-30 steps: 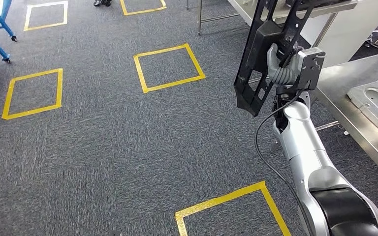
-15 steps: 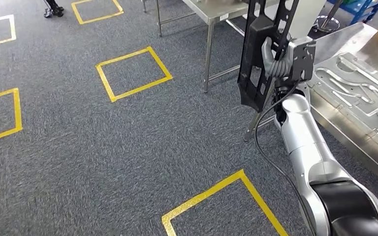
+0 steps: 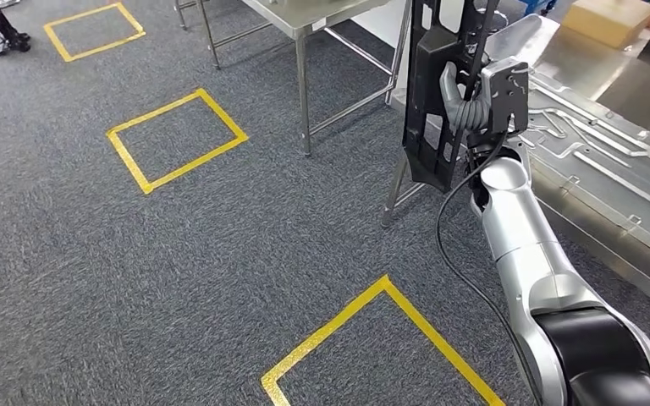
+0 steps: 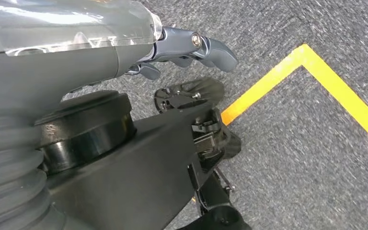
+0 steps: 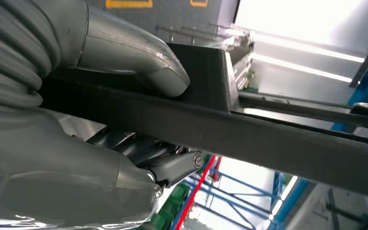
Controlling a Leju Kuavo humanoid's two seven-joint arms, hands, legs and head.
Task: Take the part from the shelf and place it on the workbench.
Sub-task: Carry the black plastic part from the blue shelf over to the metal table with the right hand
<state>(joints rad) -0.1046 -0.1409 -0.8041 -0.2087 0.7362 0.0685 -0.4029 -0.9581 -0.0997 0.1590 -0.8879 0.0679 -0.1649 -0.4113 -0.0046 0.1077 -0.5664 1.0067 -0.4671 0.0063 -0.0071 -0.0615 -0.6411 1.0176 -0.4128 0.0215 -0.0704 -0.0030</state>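
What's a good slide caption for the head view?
Right hand holds the black part upright beside the metal workbench.

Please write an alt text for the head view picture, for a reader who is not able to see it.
The right robot hand holds a black part upright above grey carpet, next to a metal workbench carrying a shaped metal panel. Yellow tape squares mark the carpet, and a second steel table stands behind.

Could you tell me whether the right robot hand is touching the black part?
Touching. The right wrist view shows the right robot hand with its thumb pressed on the black part.
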